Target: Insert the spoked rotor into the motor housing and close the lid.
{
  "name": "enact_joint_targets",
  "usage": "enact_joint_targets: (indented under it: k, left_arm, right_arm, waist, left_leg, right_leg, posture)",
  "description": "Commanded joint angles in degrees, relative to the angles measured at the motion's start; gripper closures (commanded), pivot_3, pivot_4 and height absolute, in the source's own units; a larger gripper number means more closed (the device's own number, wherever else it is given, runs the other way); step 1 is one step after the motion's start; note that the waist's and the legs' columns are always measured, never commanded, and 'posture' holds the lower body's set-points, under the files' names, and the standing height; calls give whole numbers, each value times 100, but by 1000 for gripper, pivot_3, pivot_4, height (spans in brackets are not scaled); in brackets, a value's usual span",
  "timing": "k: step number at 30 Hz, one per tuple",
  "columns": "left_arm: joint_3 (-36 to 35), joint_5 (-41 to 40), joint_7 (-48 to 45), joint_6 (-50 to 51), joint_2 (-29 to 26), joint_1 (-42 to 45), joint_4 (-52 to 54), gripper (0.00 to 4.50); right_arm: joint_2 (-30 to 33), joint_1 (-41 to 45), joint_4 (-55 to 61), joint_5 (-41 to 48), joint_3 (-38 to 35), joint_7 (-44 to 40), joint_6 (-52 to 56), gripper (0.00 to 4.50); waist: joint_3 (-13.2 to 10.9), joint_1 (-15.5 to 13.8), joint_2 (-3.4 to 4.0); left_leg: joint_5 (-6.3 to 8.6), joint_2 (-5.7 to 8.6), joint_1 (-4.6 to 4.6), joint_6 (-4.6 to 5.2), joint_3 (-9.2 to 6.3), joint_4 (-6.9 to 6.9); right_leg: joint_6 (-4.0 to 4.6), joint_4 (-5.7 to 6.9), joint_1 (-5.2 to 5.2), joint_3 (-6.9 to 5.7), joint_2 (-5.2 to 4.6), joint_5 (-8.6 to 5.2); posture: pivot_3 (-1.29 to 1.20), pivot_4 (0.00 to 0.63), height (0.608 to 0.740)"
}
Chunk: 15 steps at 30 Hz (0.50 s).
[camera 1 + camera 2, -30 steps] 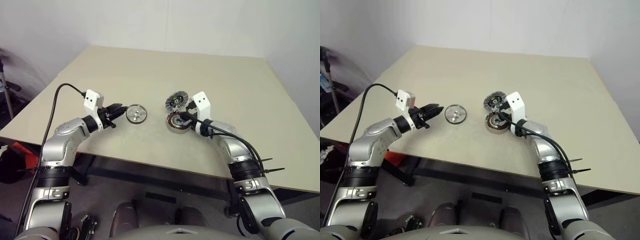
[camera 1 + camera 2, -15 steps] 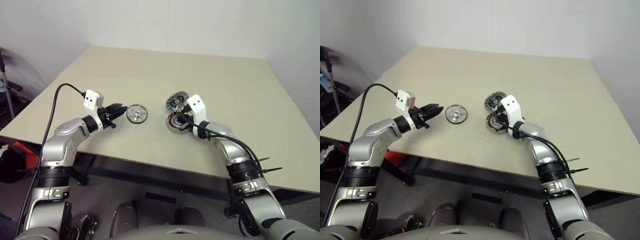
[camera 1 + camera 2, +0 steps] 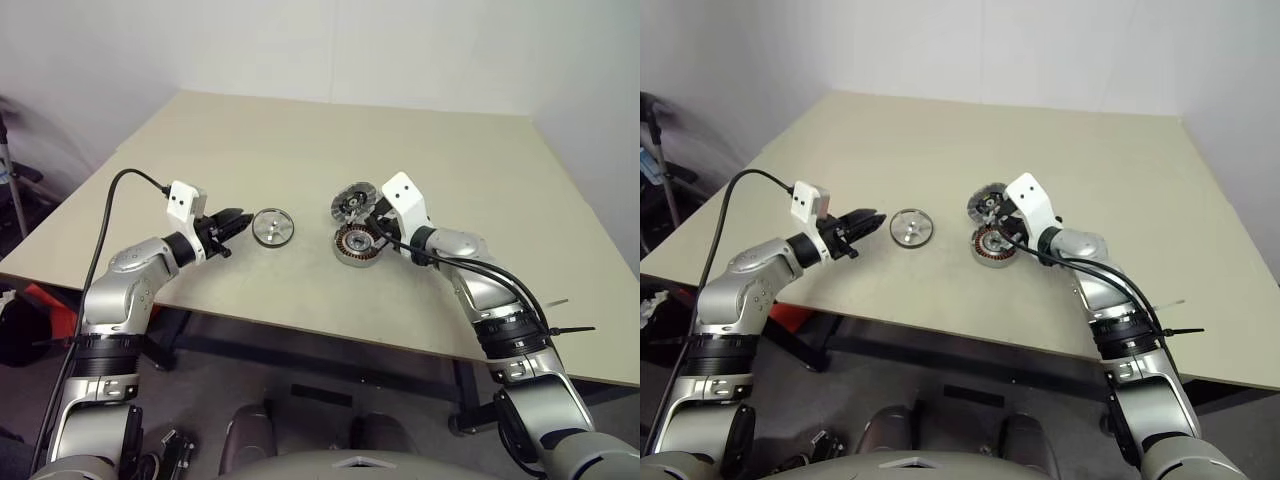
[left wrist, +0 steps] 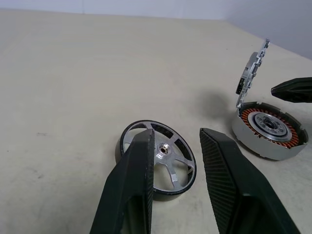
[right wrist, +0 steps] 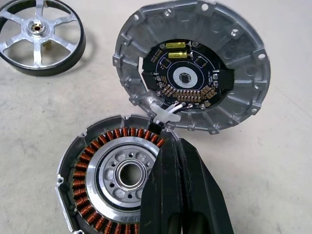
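Since the earlier frames, your right arm has swung outward at the elbow and its wrist has rolled, while the rotor, housing and lid lie where they were and your left arm has held its pose. Your right gripper (image 5: 176, 161) is clenched with nothing between its fingers, its tips over the far rim of the motor housing (image 5: 114, 187), just below the short white leads joining housing and lid. Your left gripper (image 4: 175, 161) is part open and grasps nothing; its fingers frame the spoked rotor (image 3: 272, 227) without touching it. That rotor lies flat on the tabletop (image 3: 300, 150), near the front edge and left of centre, well apart from the housing. The housing sits flat near the middle of the front edge, windings and central bearing exposed. The lid (image 3: 353, 203) stands tilted up on its edge at the housing's far side, circuit face toward you. Judge the rotor as rigid, light for metal, and slippery on its polished surfaces. Take hold across the dark outer rim, or on the rim beside a spoke, not on the thin spokes or the hub. Expect a close fit: keep it level over the bearing. Treat the lid's leads and board as fragile; push on its ribbed metal edge only.
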<state>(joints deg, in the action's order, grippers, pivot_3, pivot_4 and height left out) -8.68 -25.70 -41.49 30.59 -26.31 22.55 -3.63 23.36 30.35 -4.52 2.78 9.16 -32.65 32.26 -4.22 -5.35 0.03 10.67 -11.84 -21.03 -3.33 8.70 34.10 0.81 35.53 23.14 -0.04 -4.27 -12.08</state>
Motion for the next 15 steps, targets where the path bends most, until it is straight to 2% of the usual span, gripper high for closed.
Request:
enact_joint_targets:
  k: [1, 8, 15]
  left_arm:
    - [-58, -85, 6, -46, -21, 99, 179, 2918]
    - [-90, -84, 22, -41, -50, 90, 192, 2918]
    - [-109, -80, 24, -52, -83, 103, 149, 2918]
  right_arm:
    - [-20, 129, 88, -84, 73, 4, -11, 4482]
    - [-207, -196, -362, -300, 354, 108, -106, 4482]
    - [-139, -23, -295, -256, 105, 183, -85, 4482]
  waist:
    - [0, 0, 0]
    - [1, 1, 0]
    - [1, -4, -1]
  left_leg:
    - [0, 0, 1, 0, 0, 0]
    - [0, 0, -1, 1, 0, -1]
    - [0, 0, 6, -1, 0, 1]
  right_leg:
    - [0, 1, 0, 0, 0, 0]
    - [0, 0, 0, 0, 0, 0]
    - [0, 2, -7, 0, -1, 0]
  posture:
    - [0, 0, 740]
    - [0, 0, 740]
    - [0, 0, 740]
